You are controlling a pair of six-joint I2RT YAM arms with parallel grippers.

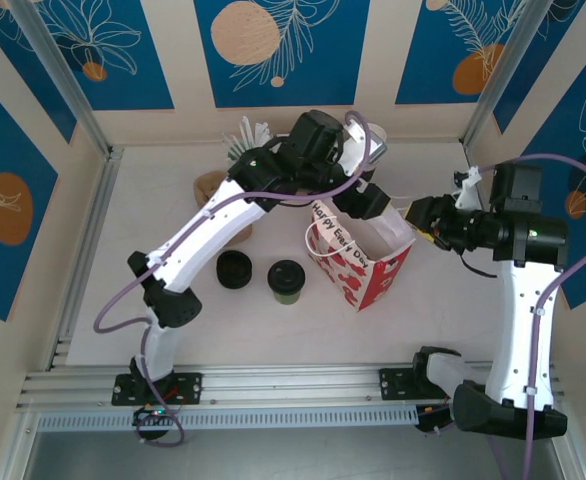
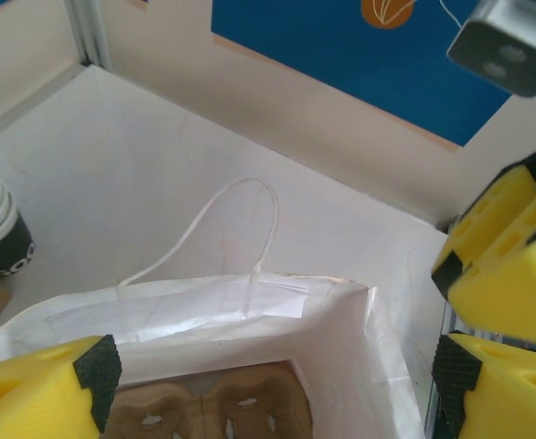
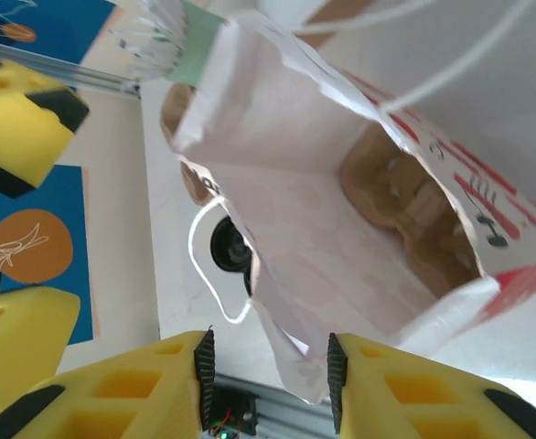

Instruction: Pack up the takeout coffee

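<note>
our right gripper (image 3: pixel 268 366) sits nearest, its jaws parted loosely beside the mouth of the red paper bag (image 3: pixel 323 238). the left gripper (image 2: pixel 268 393) hangs wide open above that mouth, holding nothing. the takeout coffee (image 1: pixel 286 281) stands on the white table (image 1: pixel 163 220) just left of the bag, not yet packed. blue leaf-print panels (image 1: pixel 123 50) wall the cell.

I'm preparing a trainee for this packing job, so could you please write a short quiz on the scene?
1. True or false: the coffee cup is already inside the red bag.
2. What sits just left of the cup? A) a black lid B) a spoon C) a napkin
3. What lies at the bottom of the bag?
Key: 1 false; 2 A; 3 a brown cardboard piece.
</note>
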